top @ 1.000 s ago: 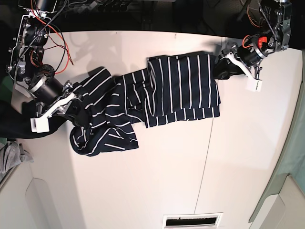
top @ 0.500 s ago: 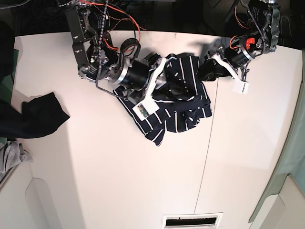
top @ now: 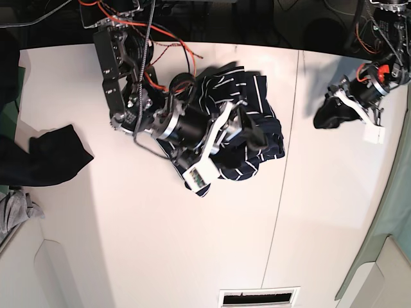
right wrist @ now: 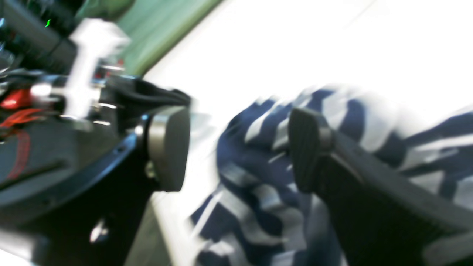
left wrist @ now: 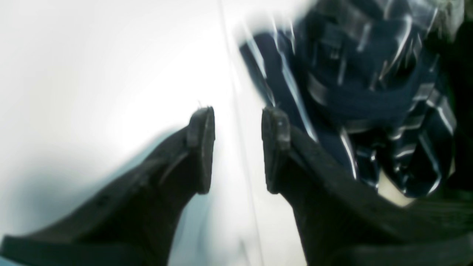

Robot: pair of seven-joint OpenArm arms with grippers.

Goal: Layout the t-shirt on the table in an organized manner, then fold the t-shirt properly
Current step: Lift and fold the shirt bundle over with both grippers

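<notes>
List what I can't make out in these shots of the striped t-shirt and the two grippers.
- T-shirt, base view: its middle is hidden beneath the right arm.
- T-shirt, right wrist view: motion blur smears its folds, and the lower edge cuts it off.
- T-shirt, left wrist view: blurred stripes, so fold layers can't be counted.
- Dark cloth, base view: its far end is cut off by the picture's edge.

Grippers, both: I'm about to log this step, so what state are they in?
Left tool: open, holding nothing.
Right tool: open, above the shirt, not gripping it.
</notes>
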